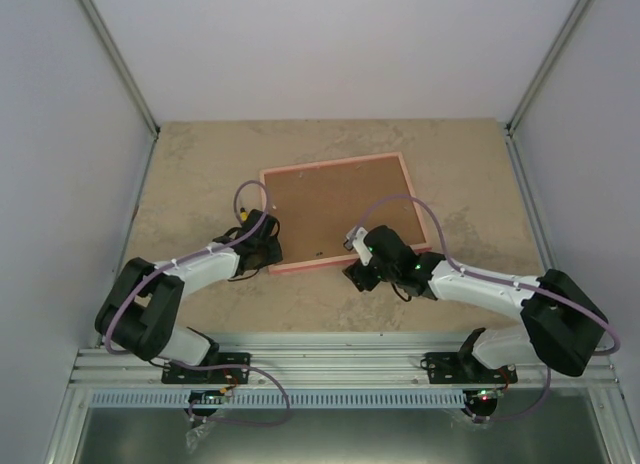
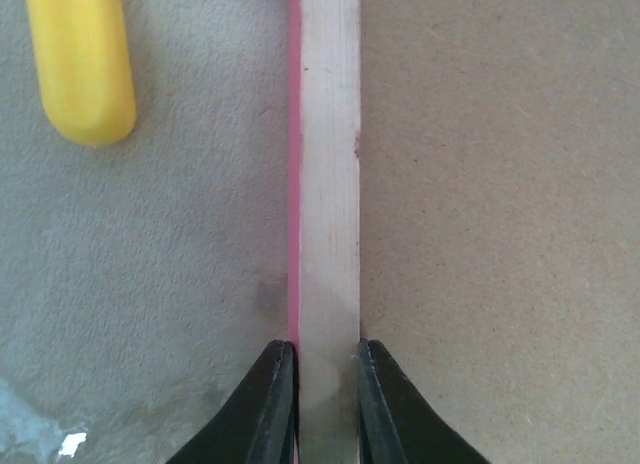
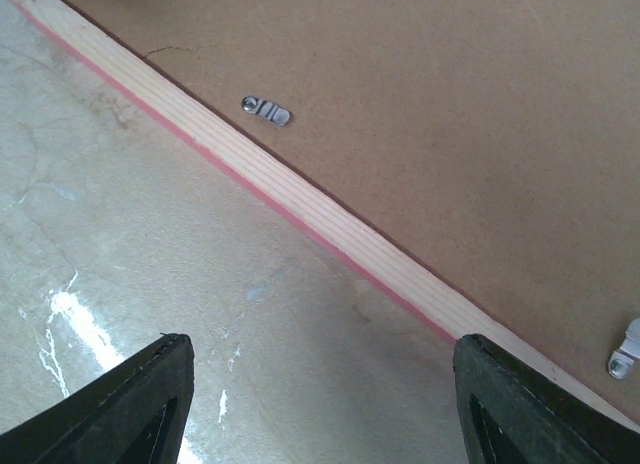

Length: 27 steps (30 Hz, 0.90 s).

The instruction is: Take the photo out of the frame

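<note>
The pink frame (image 1: 281, 218) lies face down on the table, its brown backing board (image 1: 340, 209) up. The photo is hidden under the board. My left gripper (image 1: 270, 246) is shut on the frame's left rail near the near-left corner; in the left wrist view my fingers (image 2: 276, 404) clamp the pale wooden rail (image 2: 330, 184) with its pink edge. My right gripper (image 1: 357, 266) is open and empty just in front of the frame's near rail (image 3: 330, 224). Small metal turn clips (image 3: 266, 110) sit on the board near that rail.
A yellow rounded object (image 2: 82, 64) lies on the table left of the frame in the left wrist view. A second clip (image 3: 625, 354) shows at the right edge. White walls and metal posts enclose the table; a metal rail (image 1: 340, 369) runs along the near edge.
</note>
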Available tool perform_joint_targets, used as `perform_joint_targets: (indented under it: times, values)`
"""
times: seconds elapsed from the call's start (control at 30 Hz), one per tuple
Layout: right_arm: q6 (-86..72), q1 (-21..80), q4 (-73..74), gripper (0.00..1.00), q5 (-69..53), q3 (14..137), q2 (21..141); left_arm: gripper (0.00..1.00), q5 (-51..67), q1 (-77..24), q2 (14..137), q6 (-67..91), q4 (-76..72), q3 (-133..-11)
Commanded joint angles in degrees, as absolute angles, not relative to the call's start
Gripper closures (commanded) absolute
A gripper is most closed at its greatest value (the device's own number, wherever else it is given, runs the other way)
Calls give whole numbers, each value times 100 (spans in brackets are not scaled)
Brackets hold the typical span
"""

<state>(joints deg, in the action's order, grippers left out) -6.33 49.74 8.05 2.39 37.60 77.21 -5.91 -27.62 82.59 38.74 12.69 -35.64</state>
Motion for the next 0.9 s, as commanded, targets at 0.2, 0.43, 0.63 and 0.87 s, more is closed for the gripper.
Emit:
perform_joint_targets:
  times: [0.2, 0.43, 0.63, 0.87]
  values:
    - [-172, 5588, 881, 24, 956, 4070, 8049, 100, -571, -2792, 7999, 3935, 1701, -3775]
    - [124, 6394, 1104, 16, 2218, 4271, 8485, 100, -853, -2794, 7596, 4047, 2163, -3916]
    - [380, 6765, 1090, 15, 3600, 4468, 9181, 100, -579, -2788, 7275, 4039, 2208, -3942]
    - [1341, 6954, 110, 16, 4576, 4458, 9725, 100, -553, -2794, 7081, 4053, 2324, -3974]
